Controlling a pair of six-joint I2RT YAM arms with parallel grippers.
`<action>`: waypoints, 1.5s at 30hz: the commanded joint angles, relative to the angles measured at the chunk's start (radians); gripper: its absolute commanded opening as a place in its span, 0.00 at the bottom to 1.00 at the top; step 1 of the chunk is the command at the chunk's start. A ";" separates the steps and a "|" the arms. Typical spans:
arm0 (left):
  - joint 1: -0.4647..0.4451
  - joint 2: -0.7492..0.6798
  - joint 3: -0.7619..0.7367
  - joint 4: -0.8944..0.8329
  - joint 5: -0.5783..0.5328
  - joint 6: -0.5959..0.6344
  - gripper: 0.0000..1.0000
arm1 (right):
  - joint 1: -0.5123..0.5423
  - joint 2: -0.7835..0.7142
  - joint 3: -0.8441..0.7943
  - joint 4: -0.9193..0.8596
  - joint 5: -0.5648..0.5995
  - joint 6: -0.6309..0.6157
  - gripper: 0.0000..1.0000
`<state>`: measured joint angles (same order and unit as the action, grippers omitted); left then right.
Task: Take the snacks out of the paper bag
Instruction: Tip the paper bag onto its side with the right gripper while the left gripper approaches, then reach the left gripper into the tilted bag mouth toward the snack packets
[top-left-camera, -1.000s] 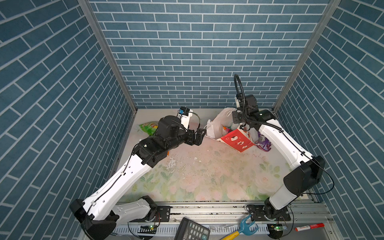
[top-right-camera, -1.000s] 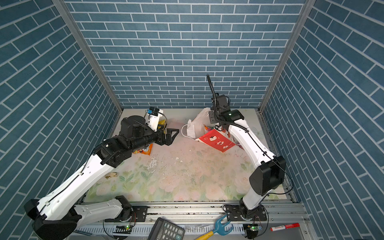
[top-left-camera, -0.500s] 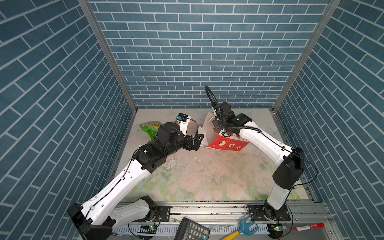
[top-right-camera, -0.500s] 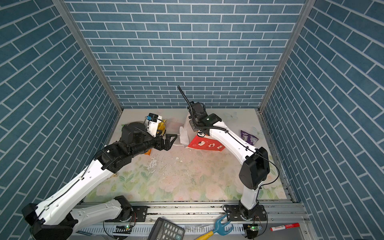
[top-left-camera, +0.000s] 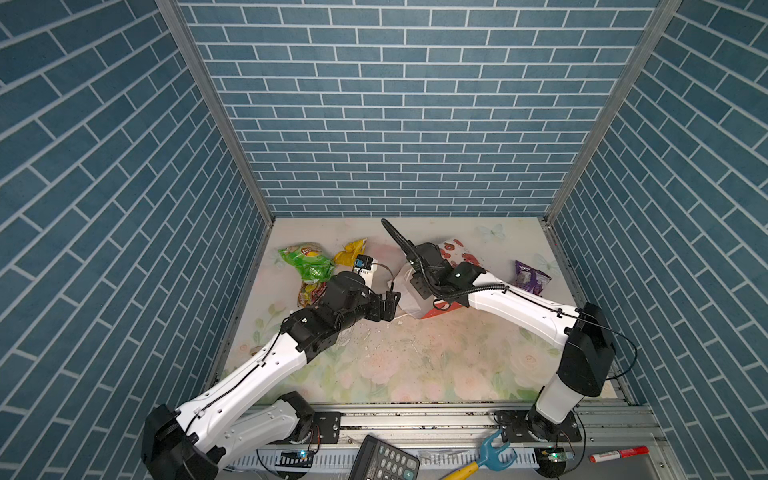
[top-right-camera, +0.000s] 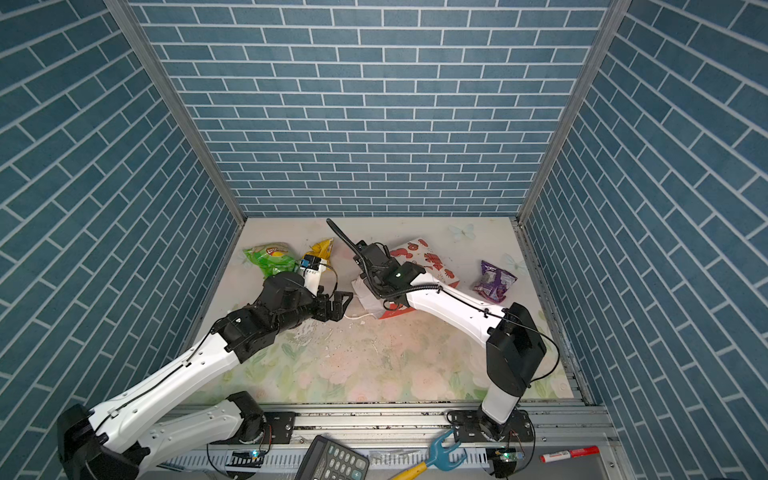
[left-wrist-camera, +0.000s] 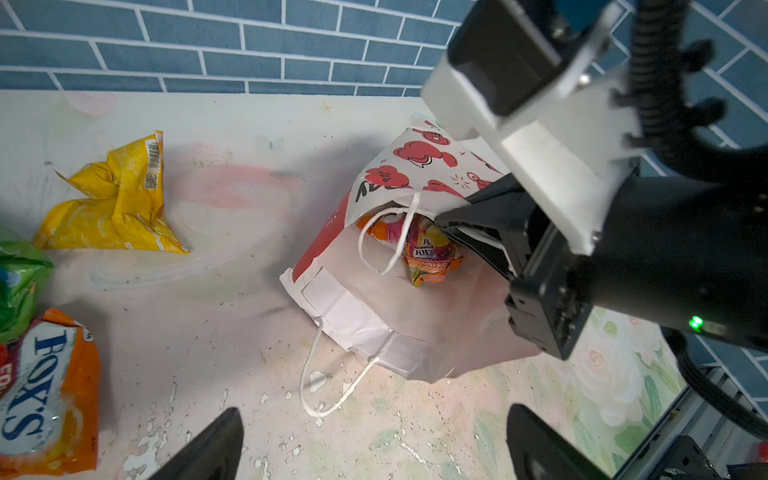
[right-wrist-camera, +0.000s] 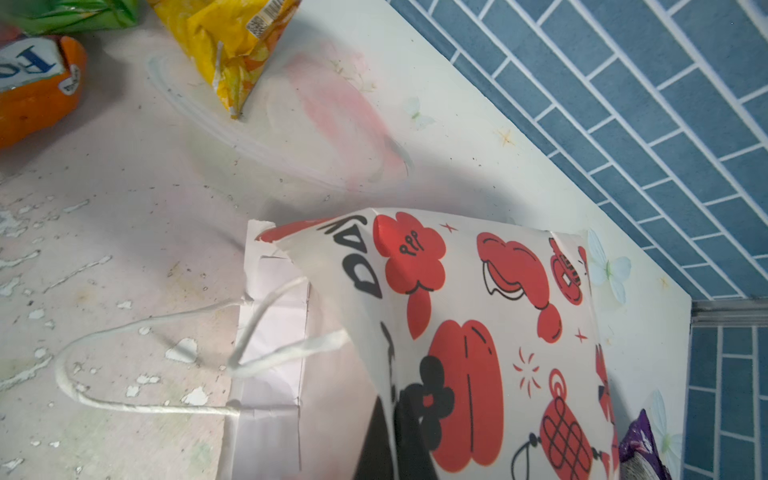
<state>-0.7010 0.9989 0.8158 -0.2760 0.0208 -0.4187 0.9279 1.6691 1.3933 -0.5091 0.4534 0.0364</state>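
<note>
The table (top-left-camera: 415, 365) carries a pale flower print, worn and flaked into white chips in its middle; walls (top-left-camera: 395, 124) of blue brick pattern close it at the back and at both sides; a metal rail (top-left-camera: 415, 419) runs along the front, with a calculator (top-left-camera: 384, 461), a blue and yellow tool (top-left-camera: 486, 455) and a red marker (top-left-camera: 619, 454) before it. The paper bag (top-left-camera: 455, 252) lies on its side toward the back middle, white with red cartoon prints and a red side panel, its mouth turned to the left gripper (top-left-camera: 391, 305); one white cord handle (left-wrist-camera: 332, 399) lies on the table, the other hangs across the mouth; the right gripper (left-wrist-camera: 449, 227) is closed on the upper rim of the mouth and holds it lifted; an orange Fox's packet (left-wrist-camera: 432, 253) shows inside; the left gripper stands wide open and empty just before the mouth. The green Lay's packet (top-left-camera: 307, 259), the yellow packet (top-left-camera: 352, 252) and a second orange packet (top-left-camera: 309, 293) lie at the back left; the purple packet (top-left-camera: 530, 276) lies well apart, near the right wall.
</note>
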 joint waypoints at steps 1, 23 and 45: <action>-0.003 -0.048 -0.094 0.176 0.038 -0.028 1.00 | -0.001 -0.094 -0.073 0.077 0.021 0.032 0.00; -0.046 0.038 -0.423 0.762 0.194 -0.224 0.86 | 0.002 -0.279 -0.353 0.324 -0.068 0.190 0.00; -0.121 0.296 -0.413 1.024 0.200 -0.331 0.74 | 0.004 -0.341 -0.383 0.310 -0.021 0.263 0.00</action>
<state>-0.8139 1.2800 0.3721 0.6888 0.2066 -0.7391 0.9314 1.3426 1.0122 -0.2081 0.4019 0.2405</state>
